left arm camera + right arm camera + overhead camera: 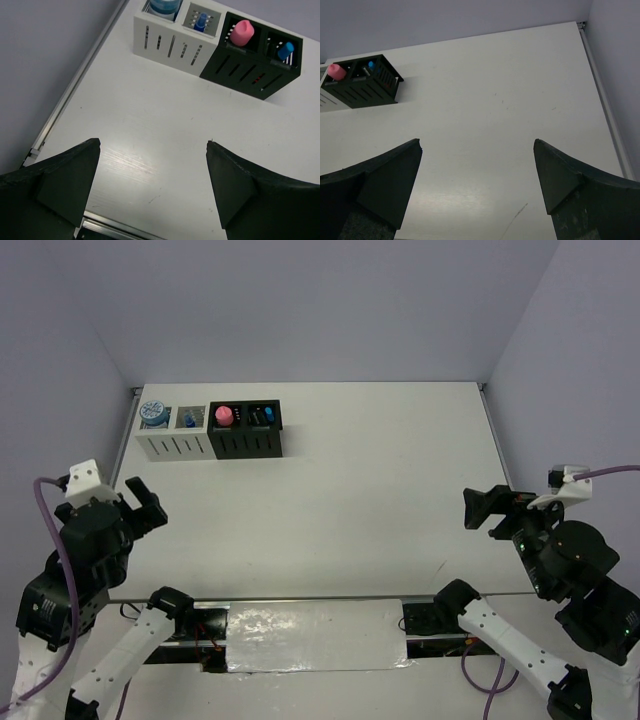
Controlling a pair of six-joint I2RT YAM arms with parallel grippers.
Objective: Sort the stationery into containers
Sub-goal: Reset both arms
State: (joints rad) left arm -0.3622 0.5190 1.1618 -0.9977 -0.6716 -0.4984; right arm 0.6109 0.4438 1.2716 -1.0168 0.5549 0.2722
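Note:
Two slotted boxes stand in a row at the table's far left: one white and one black, each with two compartments. The leftmost white compartment holds a round blue piece. The second white compartment holds a tiny blue-capped bottle. The first black compartment holds a pink-topped tube, the second a blue-capped highlighter. They also show in the left wrist view: the round blue piece, bottle, tube, highlighter. My left gripper is open and empty, near left. My right gripper is open and empty, near right.
Grey walls close the table at the back and both sides. A metal rail runs along the left edge. A taped strip lies on the near edge between the arm bases. A thin scratch marks the table near my right gripper.

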